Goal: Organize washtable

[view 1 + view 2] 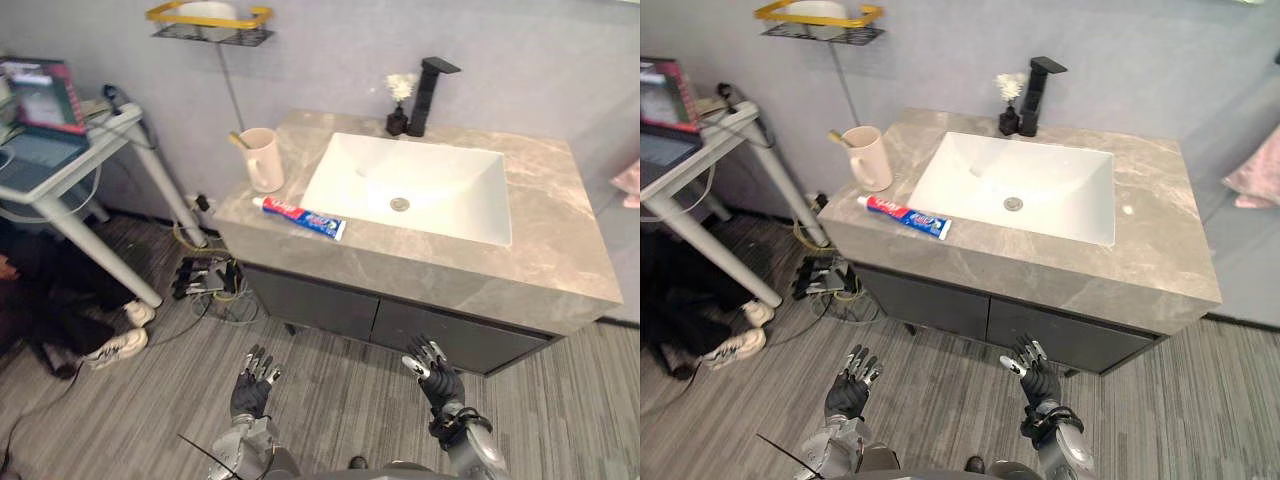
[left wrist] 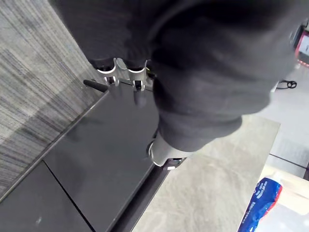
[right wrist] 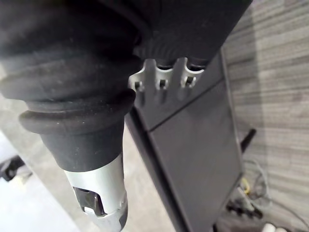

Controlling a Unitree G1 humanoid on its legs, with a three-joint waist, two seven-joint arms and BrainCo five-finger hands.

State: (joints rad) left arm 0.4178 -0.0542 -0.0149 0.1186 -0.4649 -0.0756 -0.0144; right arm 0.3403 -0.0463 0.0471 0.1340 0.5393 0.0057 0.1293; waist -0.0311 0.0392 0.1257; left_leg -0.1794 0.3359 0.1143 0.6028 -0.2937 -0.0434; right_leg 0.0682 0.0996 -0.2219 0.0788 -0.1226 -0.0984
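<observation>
With the left robot hand [image 1: 252, 385] and right robot hand [image 1: 432, 372] both spread open and empty below the worktop [image 1: 560, 250], the toothpaste tube [image 1: 300, 216] lies near its front edge by the cup [image 1: 264, 159], where a clumsy reach might knock it off.

The washtable's top [image 1: 560, 230] is grey-beige stone with pale marbled veins, the basin [image 1: 450, 190] plain white and the cabinet fronts [image 1: 320, 305] dark charcoal. Top centre of the frame, the tap [image 1: 428, 95] is matt black and the dark vase [image 1: 397, 122] carries white flowers [image 1: 401, 87]; left of centre are a cream-pink cup [image 1: 264, 160] and a red, white and blue toothpaste tube [image 1: 300, 216]. The floor [image 1: 330, 400] is grey with fine wood-grain stripes, the wire shelf [image 1: 210, 22] at upper left black with a yellow rim, and the left hand [image 1: 252, 385] and right hand [image 1: 437, 378] along the bottom black-covered with silver, dark-tipped fingers.
</observation>
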